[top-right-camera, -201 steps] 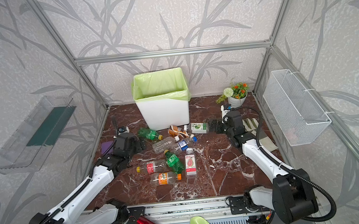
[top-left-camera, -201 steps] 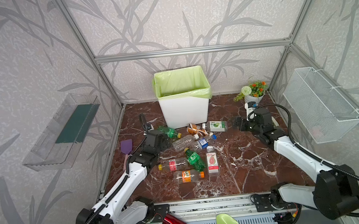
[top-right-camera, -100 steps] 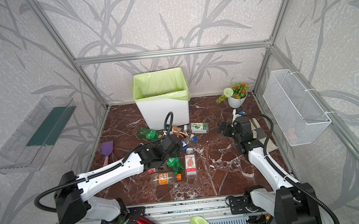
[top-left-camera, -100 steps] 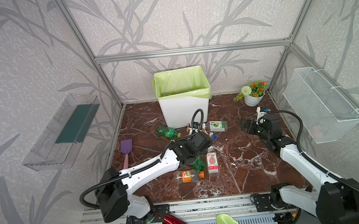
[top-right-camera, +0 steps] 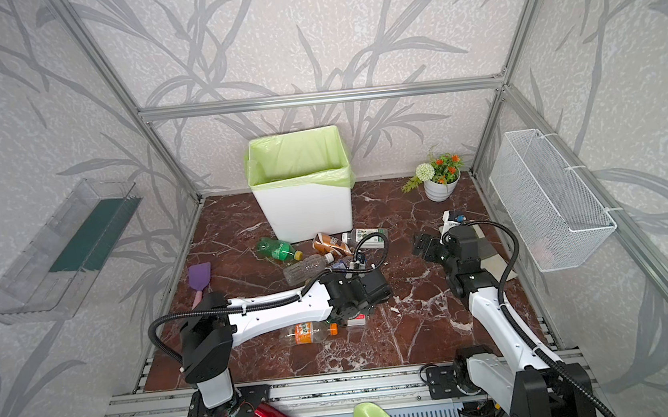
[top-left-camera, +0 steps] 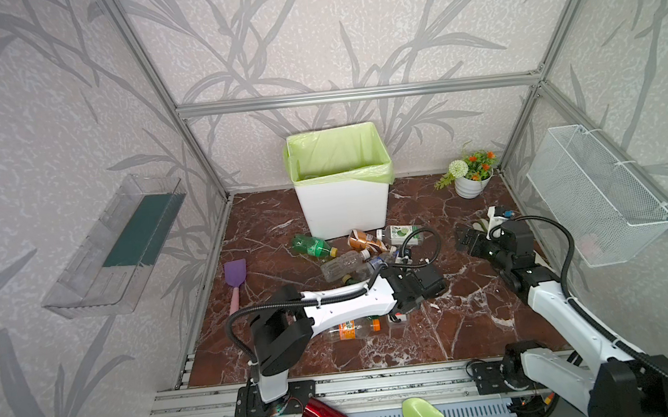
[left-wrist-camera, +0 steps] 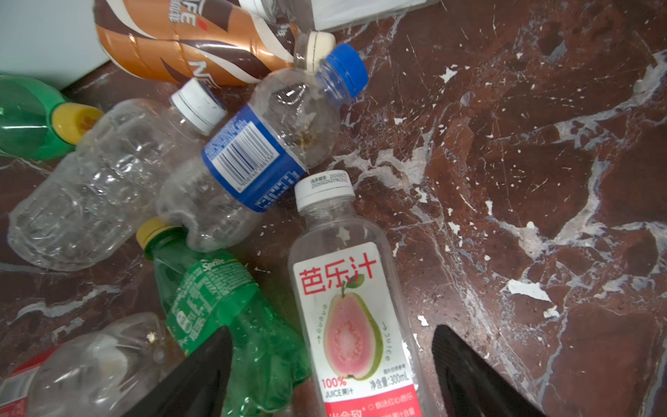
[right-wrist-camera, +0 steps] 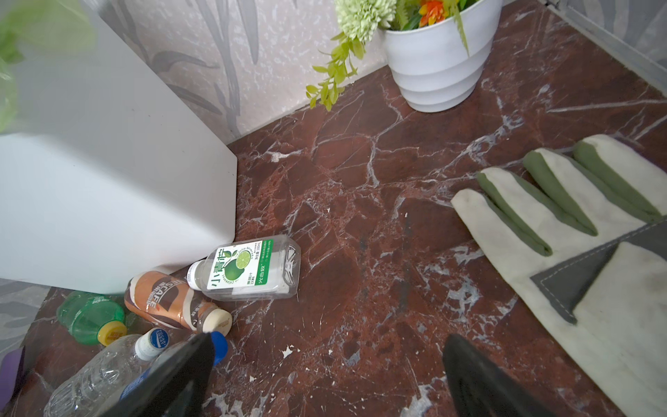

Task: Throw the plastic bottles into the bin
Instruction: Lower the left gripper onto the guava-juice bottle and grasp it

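Several plastic bottles lie on the marble floor in front of the bin (top-left-camera: 345, 208), a white box with a green liner. In the left wrist view my left gripper (left-wrist-camera: 330, 328) is open, its jaws on either side of a clear guava-juice bottle (left-wrist-camera: 346, 307) with a gap on both sides. Beside that bottle lie a green Sprite bottle (left-wrist-camera: 213, 289), a blue-label bottle (left-wrist-camera: 252, 155) and a crumpled clear bottle (left-wrist-camera: 101, 180). My right gripper (right-wrist-camera: 328, 337) is open over bare floor, to the right of a lime-label bottle (right-wrist-camera: 252, 269).
A grey-green work glove (right-wrist-camera: 577, 234) lies by my right gripper, and a flower pot (top-left-camera: 470, 184) stands at the back right. A purple spatula (top-left-camera: 235, 275) lies on the left. A wire basket (top-left-camera: 594, 197) and a clear tray (top-left-camera: 119, 247) hang on the side walls.
My left arm has swung from the left of the pile across it to the guava-juice bottle. My right arm has drawn back a little to the right.
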You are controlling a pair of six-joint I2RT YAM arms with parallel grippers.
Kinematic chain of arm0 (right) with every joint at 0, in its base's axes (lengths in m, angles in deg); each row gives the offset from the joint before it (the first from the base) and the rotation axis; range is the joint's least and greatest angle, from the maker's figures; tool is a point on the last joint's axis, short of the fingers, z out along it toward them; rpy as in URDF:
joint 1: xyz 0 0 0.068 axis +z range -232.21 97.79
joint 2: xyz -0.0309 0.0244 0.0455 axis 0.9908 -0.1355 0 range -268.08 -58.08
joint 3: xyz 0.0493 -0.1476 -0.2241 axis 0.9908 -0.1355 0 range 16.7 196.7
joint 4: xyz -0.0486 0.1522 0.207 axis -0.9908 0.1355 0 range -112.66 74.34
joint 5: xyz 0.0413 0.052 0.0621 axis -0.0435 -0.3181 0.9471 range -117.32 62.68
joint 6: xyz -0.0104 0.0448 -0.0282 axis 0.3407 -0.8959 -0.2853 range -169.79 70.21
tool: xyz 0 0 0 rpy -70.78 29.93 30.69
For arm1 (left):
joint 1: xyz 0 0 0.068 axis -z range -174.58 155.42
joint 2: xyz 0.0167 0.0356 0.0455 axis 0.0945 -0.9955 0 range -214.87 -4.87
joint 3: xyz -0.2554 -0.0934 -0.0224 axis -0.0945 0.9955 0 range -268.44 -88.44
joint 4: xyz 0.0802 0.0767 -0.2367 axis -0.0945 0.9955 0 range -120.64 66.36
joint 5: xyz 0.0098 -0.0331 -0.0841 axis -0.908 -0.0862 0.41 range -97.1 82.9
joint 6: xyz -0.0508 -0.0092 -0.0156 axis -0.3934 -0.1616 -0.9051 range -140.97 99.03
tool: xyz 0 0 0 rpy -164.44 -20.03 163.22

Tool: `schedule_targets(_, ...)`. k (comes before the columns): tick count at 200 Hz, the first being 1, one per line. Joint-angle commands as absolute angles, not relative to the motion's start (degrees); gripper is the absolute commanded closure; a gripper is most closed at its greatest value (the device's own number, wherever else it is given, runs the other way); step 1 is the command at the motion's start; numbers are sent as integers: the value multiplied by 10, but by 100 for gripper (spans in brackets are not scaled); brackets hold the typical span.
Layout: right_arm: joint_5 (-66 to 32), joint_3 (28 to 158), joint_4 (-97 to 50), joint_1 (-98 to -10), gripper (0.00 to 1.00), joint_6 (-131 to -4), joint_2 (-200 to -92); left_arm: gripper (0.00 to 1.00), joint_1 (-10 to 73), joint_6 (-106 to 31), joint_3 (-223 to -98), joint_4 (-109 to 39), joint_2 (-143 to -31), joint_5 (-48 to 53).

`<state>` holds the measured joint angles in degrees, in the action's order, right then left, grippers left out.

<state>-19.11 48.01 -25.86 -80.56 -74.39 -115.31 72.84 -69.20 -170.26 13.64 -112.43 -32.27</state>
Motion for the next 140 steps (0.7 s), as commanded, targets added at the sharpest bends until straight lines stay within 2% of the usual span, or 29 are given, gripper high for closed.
schedule_targets(1,-178,467,-258,-817,1,-738,-1137,16,730,-734,-1730,167,-1150,-328)
schedule_targets(52,-171,454,-261,-823,1,-739,-1108,17,721,-734,-1772,194,-1208,-314)
schedule_targets(95,-170,450,-257,-825,1,-735,-1099,17,713,-750,-1747,188,-1205,-316)
schedule_targets(140,-182,449,-235,-826,1,-726,-1079,17,686,-729,-1729,139,-1218,-262)
